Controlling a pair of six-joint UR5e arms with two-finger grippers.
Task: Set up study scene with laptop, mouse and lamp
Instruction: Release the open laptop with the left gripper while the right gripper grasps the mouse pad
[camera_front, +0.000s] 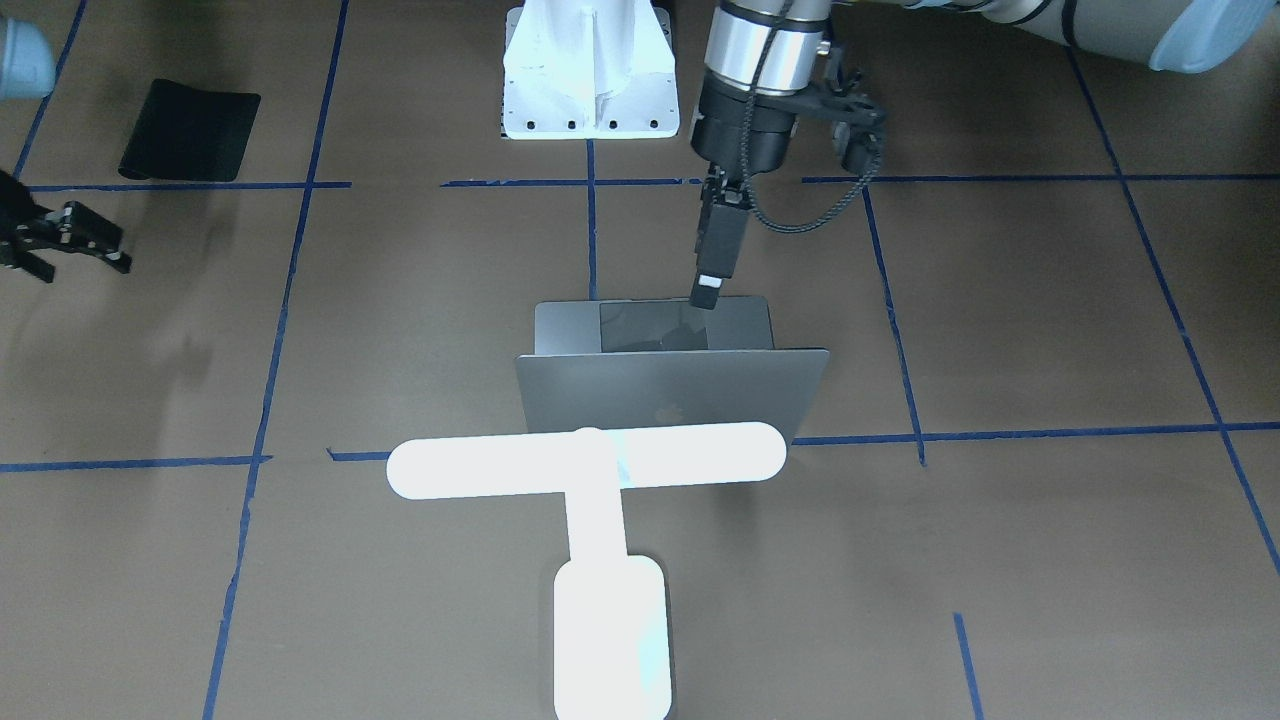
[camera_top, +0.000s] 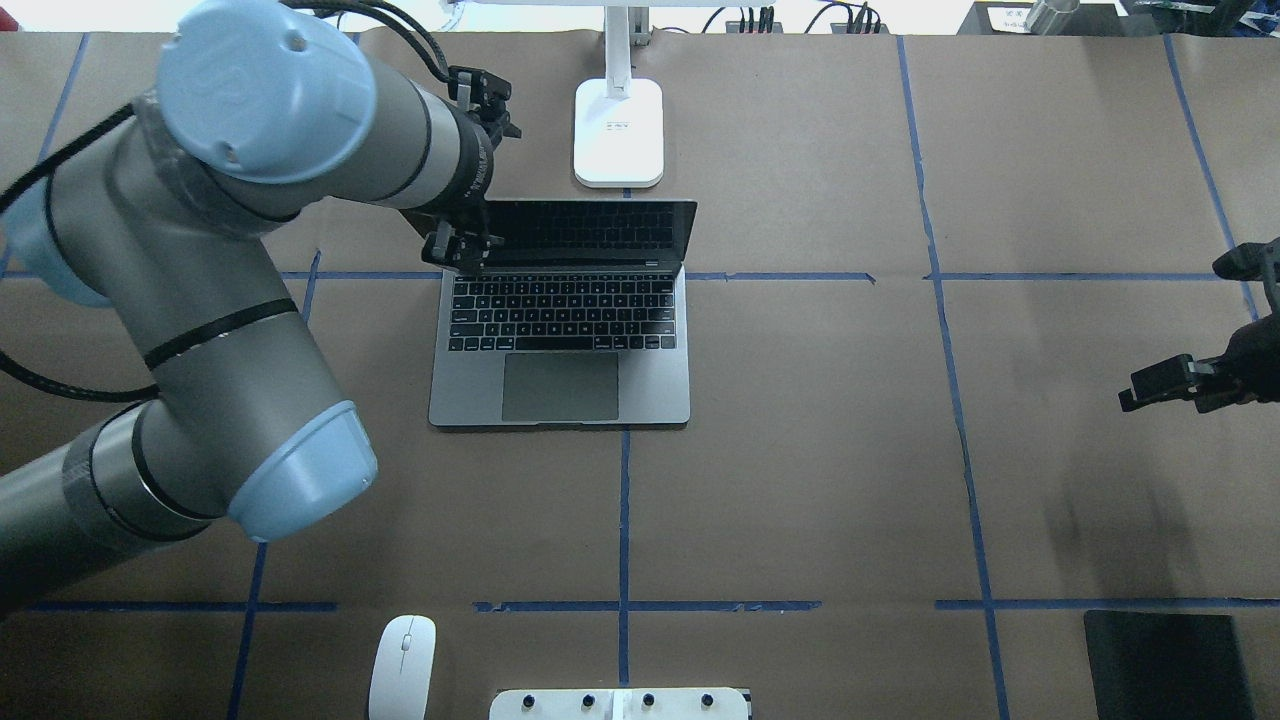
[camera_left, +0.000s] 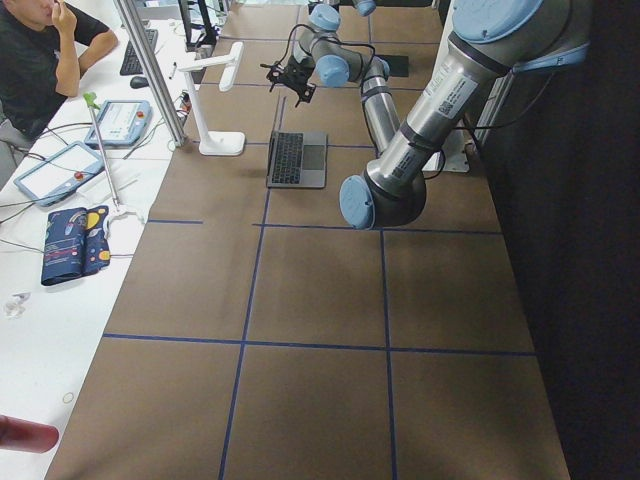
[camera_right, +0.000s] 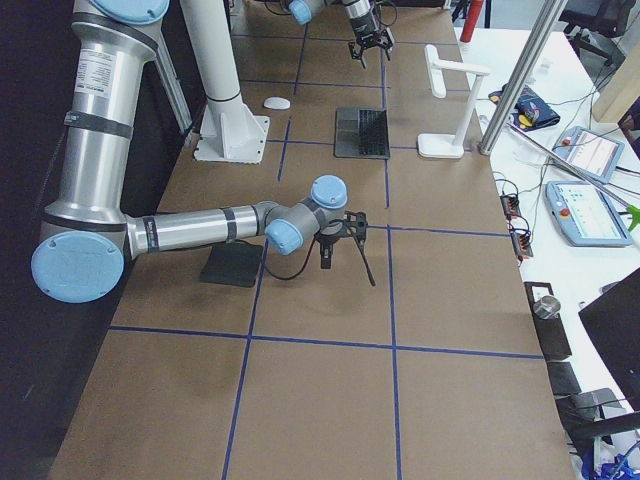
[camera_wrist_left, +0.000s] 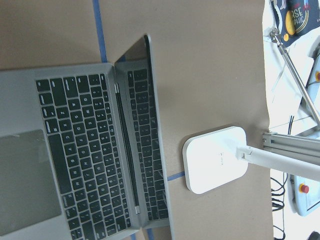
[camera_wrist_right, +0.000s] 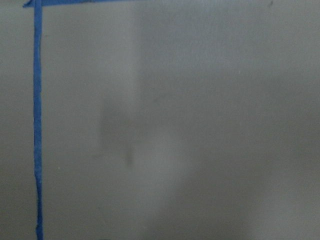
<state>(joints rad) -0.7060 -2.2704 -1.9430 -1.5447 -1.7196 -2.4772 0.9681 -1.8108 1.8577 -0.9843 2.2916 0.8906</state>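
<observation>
Nearest the front-facing camera stands the lamp (camera_front: 590, 470), unlit, its base at lower centre of that frame and its bar head crossing before the lid of the laptop (camera_front: 670, 395). The laptop sits open at mid-frame on the bench (camera_top: 800, 450), keyboard toward the robot, screen raised a little past upright.

The left end effector (camera_front: 708, 290) hangs above it, by the screen's left corner in the overhead frame. Its fingers appear parted, though the front view shows them edge-on, so this is not certain. The right end effector (camera_top: 1172, 332) hovers at the right edge of the overhead frame, fingers wide apart, holding nothing.

The mouse (camera_top: 402, 665) lies at lower left of the overhead frame, well apart from the laptop, near the white pedestal (camera_top: 620, 703).

Assessment: laptop and lamp look placed; the mouse is outstanding. It should be light, rigid and smooth-shelled, hence liable to slip: pinch it across its narrow sides, low on the shell. The laptop is heavy with a fragile screen; shift it by the base only.
</observation>
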